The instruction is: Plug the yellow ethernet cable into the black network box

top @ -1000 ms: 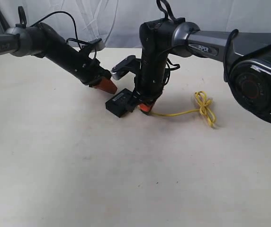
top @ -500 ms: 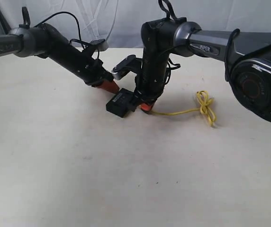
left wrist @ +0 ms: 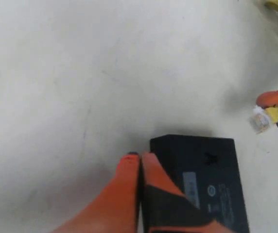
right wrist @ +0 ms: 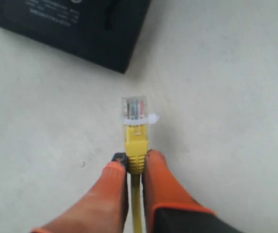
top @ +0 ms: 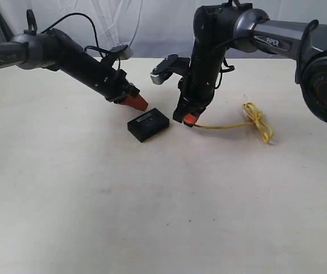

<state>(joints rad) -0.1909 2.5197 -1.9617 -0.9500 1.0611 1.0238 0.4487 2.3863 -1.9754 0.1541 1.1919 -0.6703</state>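
The black network box (top: 148,125) lies flat on the table, its grey label up; it also shows in the left wrist view (left wrist: 202,170) and the right wrist view (right wrist: 80,29). My right gripper (top: 190,119) (right wrist: 135,160) is shut on the yellow ethernet cable (top: 226,126) just behind its clear plug (right wrist: 135,109), which points at the box from a short gap away. The cable's looped bundle (top: 259,121) rests on the table further right. My left gripper (top: 140,104) (left wrist: 140,156) is shut and empty, its tip just behind the box.
A white cloth backdrop (top: 152,28) hangs behind the table. Both black arms slope down toward the table's middle. The beige tabletop (top: 152,217) stretches bare toward the near edge.
The right gripper has lifted and drawn back to the right with the plug, away from the box. The box now lies flat and free. The left gripper shifted slightly right.
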